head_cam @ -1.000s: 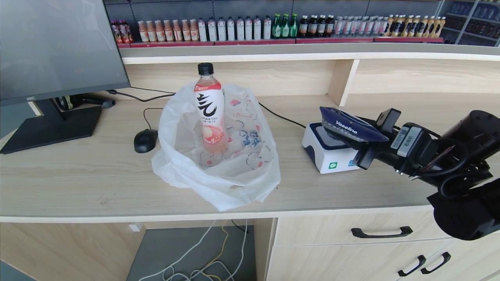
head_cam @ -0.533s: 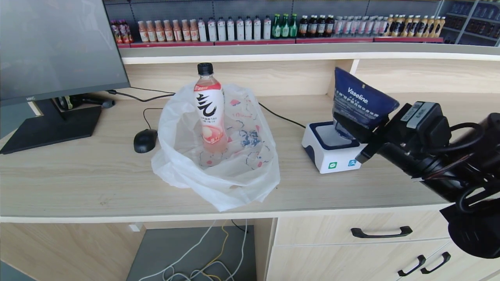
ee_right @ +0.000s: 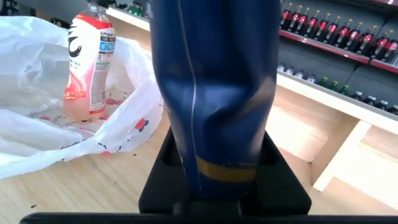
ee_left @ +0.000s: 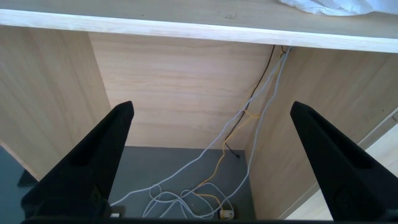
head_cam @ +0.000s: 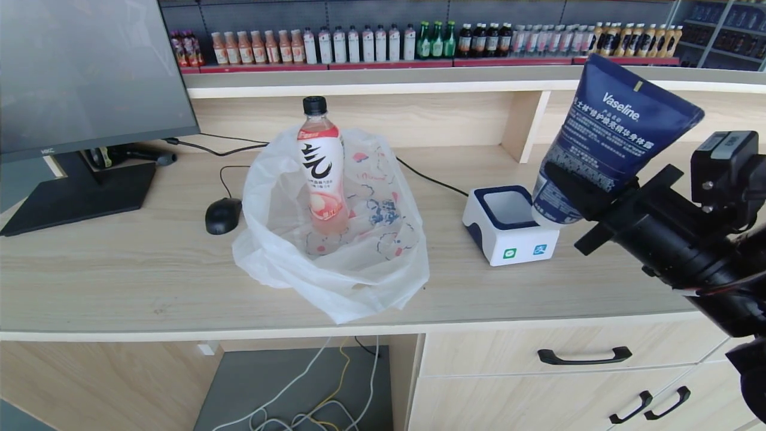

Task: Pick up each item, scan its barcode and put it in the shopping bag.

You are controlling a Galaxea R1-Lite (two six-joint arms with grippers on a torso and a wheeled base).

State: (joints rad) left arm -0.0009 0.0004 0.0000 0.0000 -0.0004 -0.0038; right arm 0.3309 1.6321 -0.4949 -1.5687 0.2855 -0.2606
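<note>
Blue tube in right end effector

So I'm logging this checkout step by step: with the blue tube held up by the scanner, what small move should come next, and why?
Probably swing the right pincer toward the robot's left, over the shopping bag. It holds the blue tube clear of the scanner, and the bag stands open beside it with a bottle already inside.
</note>
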